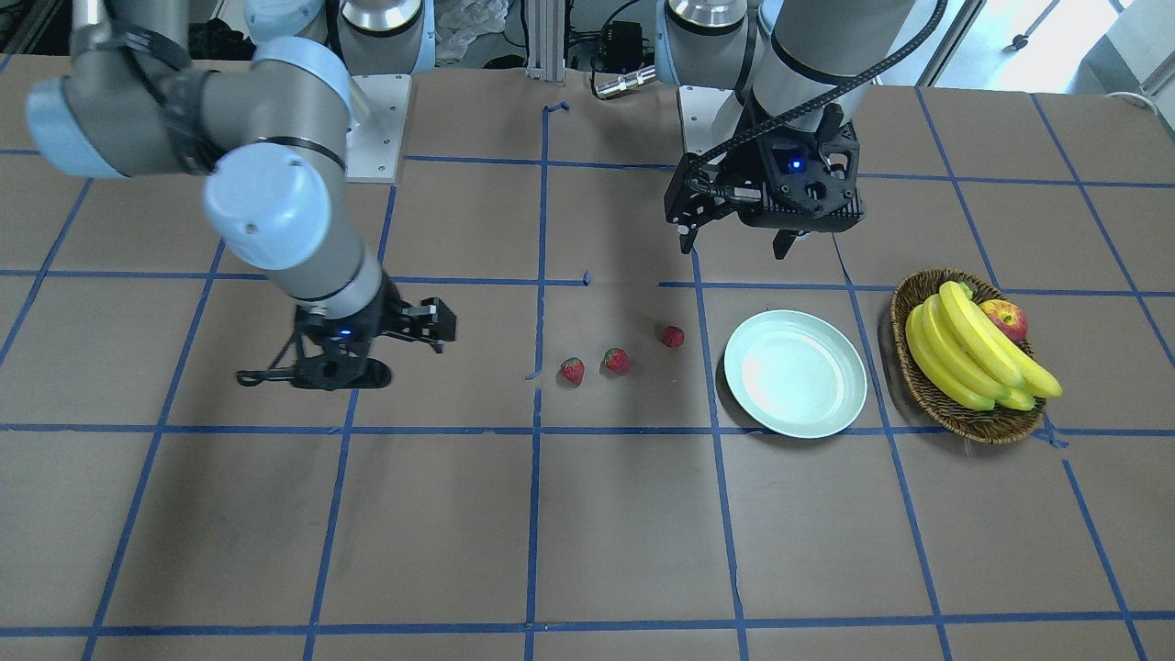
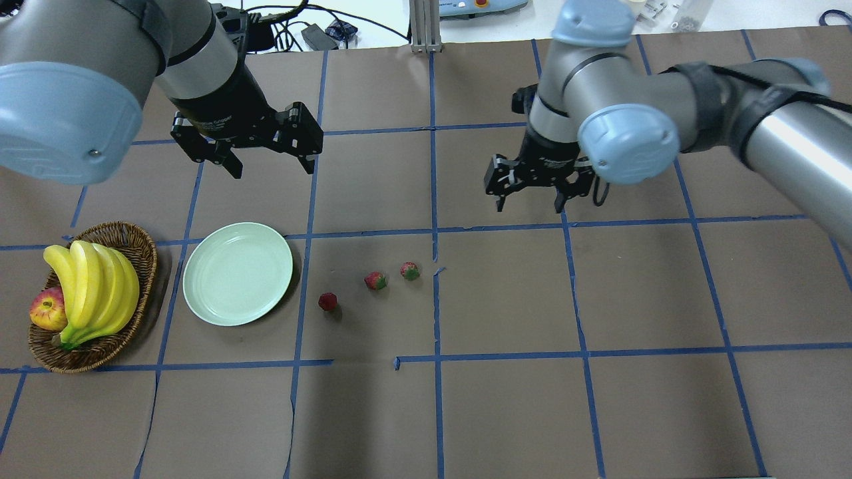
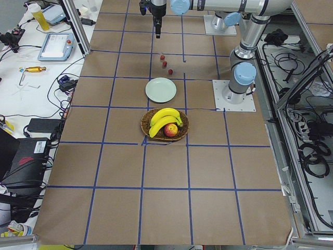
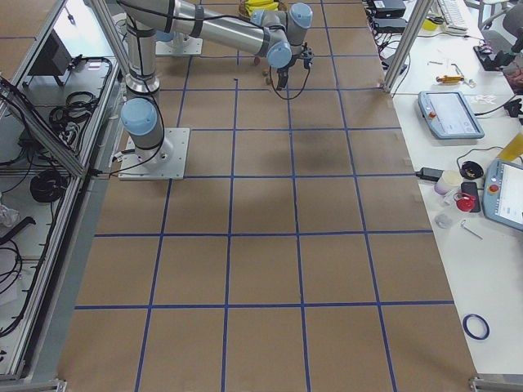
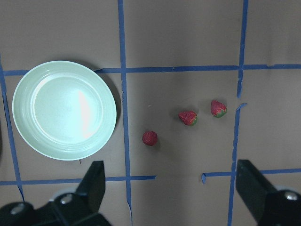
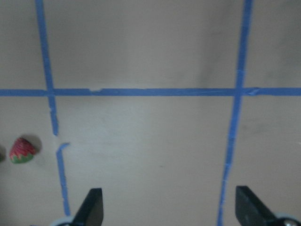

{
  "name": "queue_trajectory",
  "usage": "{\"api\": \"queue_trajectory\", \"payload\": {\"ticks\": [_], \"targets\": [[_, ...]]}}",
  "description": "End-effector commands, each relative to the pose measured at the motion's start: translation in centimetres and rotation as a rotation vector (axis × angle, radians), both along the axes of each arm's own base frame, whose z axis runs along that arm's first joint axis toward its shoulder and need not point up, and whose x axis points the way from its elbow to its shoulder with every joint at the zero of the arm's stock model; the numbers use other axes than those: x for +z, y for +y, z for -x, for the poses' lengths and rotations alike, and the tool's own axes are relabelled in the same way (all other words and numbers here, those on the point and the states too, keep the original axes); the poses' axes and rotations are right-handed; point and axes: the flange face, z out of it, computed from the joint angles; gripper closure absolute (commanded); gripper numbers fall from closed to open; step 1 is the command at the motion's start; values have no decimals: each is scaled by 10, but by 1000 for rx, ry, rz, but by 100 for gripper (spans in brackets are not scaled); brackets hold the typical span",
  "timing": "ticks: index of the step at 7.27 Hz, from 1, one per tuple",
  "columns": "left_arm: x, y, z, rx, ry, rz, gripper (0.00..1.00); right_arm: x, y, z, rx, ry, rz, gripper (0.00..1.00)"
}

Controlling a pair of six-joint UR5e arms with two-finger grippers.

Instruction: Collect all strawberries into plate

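Brown table (image 2: pixel 506 399): strawberries (image 2: pixel 375 281) near plate (image 2: pixel 237 273), apart from left pincer (image 2: pixel 273 171), right pincer (image 2: pixel 530 207), both wide.

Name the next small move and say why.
Probably lower the left hand over the strawberry nearest the plate. All three strawberries lie on the table, the plate is empty, and this open hand hangs closer to that strawberry than the right hand.

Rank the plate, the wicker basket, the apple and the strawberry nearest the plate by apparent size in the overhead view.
Largest to smallest:
1. wicker basket
2. plate, somewhat smaller
3. apple, partly hidden behind the bananas
4. strawberry nearest the plate, clearly smallest
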Motion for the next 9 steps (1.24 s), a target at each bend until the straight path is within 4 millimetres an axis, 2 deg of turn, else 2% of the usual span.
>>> {"api": "queue_trajectory", "payload": {"ticks": [1, 2, 3, 5, 6, 7, 8, 9], "targets": [[-1, 0, 0, 0, 0, -3, 0, 95, 10, 60, 83, 75, 91, 0], [-2, 0, 1, -1, 1, -5, 0, 140, 16, 58, 76, 81, 86, 0], [-4, -1, 1, -1, -1, -8, 0, 170, 23, 58, 79, 84, 121, 0], [-15, -3, 1, -3, -5, -26, 0, 174, 26, 66, 86, 150, 126, 0], [-28, -4, 0, 7, -13, -44, 0, 175, 27, 65, 86, 152, 128, 0], [-64, 1, 0, 16, -16, -42, 0, 175, 27, 64, 77, 151, 136, 0], [-117, 15, 4, 36, -27, -22, 0, 173, 27, 64, 77, 152, 133, 0], [-175, 45, 3, 65, -105, -51, 0, 173, 27, 64, 77, 152, 133, 0]]}}
